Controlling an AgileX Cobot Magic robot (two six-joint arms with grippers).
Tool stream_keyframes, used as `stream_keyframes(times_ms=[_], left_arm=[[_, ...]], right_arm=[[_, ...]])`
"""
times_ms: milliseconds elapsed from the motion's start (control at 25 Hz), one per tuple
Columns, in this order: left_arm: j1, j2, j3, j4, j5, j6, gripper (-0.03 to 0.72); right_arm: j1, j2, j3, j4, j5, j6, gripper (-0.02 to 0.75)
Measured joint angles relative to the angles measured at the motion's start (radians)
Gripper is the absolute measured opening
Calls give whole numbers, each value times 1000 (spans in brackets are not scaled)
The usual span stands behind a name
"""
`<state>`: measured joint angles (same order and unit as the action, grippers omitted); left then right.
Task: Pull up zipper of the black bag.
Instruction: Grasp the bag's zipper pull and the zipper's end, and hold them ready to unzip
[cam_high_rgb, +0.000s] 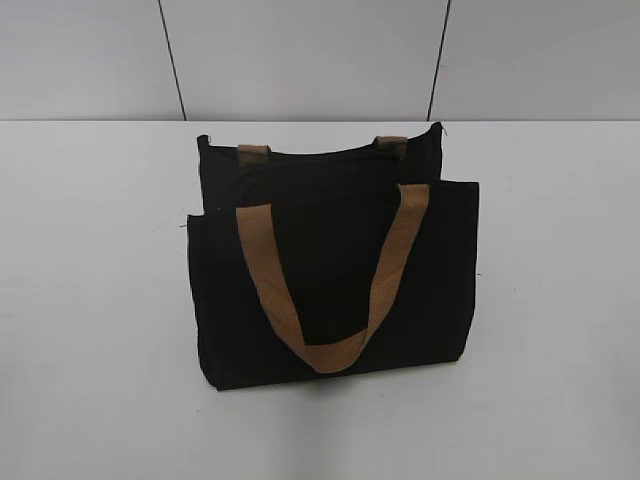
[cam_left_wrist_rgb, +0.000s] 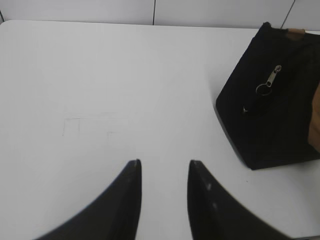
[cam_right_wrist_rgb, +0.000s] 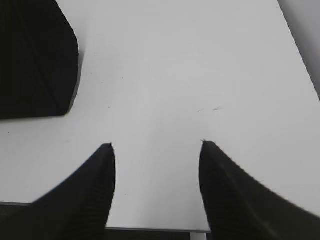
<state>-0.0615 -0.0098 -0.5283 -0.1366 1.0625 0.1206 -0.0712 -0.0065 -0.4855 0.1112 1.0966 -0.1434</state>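
The black bag (cam_high_rgb: 335, 285) lies in the middle of the white counter (cam_high_rgb: 90, 330), its top toward the back edge. Its tan handle (cam_high_rgb: 325, 290) flops over the front. The zipper's (cam_left_wrist_rgb: 269, 82) little silver pull tab with a ring hangs at the bag's left end, which shows in the left wrist view.

The left gripper (cam_left_wrist_rgb: 164, 172) is open and empty, over bare counter, well apart from the bag. The right gripper (cam_right_wrist_rgb: 156, 150) is open wider, also empty, near the bag's right corner.

I think the reach comes first. The left gripper should go slowly to the tab and pinch it flat. The right gripper should press the bag's other end, or the soft bag may slide.
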Motion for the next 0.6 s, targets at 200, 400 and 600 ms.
stream_keyframes(times_ms=[200,400,600], left_arm=[[0,0,0,0,0,0,358],[0,43,0,0,-2,4,468],[-16,192,-20,-76,-73,176,455]], right_arm=[[0,0,0,0,0,0,421],[0,0,0,0,0,0,421],[0,12,0,2,0,0,421]])
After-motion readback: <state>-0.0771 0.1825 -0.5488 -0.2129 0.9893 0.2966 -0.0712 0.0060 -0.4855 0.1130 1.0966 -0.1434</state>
